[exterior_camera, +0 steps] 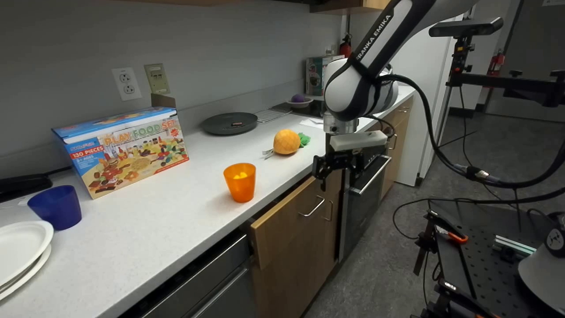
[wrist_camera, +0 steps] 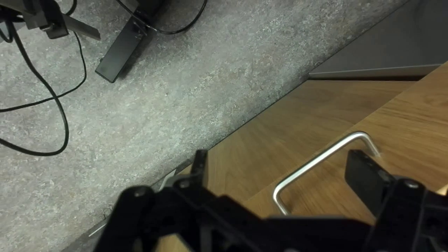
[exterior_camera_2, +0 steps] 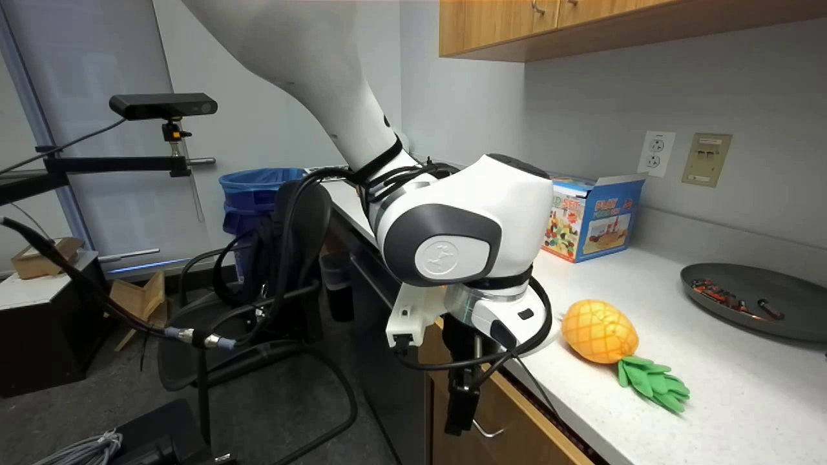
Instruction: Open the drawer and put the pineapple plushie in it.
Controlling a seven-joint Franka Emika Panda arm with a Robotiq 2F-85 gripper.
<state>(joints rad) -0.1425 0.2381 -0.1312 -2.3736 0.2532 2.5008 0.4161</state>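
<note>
The drawer has a light wood front (exterior_camera: 282,221) and stands slightly pulled out below the counter, with a dark gap behind its top edge. Its front also shows in an exterior view (exterior_camera_2: 530,436) and in the wrist view (wrist_camera: 329,189). The silver bar handle (wrist_camera: 316,162) lies between my finger lines in the wrist view. My gripper (wrist_camera: 278,157) is open and empty, above and in front of the drawer; it also shows in an exterior view (exterior_camera: 339,176). The pineapple plushie (exterior_camera: 286,141), yellow-orange with green leaves, lies on its side on the counter, also in an exterior view (exterior_camera_2: 599,331).
An orange cup (exterior_camera: 240,183) with yellow contents stands near the counter's edge. A play food box (exterior_camera: 128,152), a blue cup (exterior_camera: 57,207), white plates (exterior_camera: 26,234) and a black pan (exterior_camera: 229,123) are on the counter. An oven front (exterior_camera: 366,194) is beside the drawer's cabinet.
</note>
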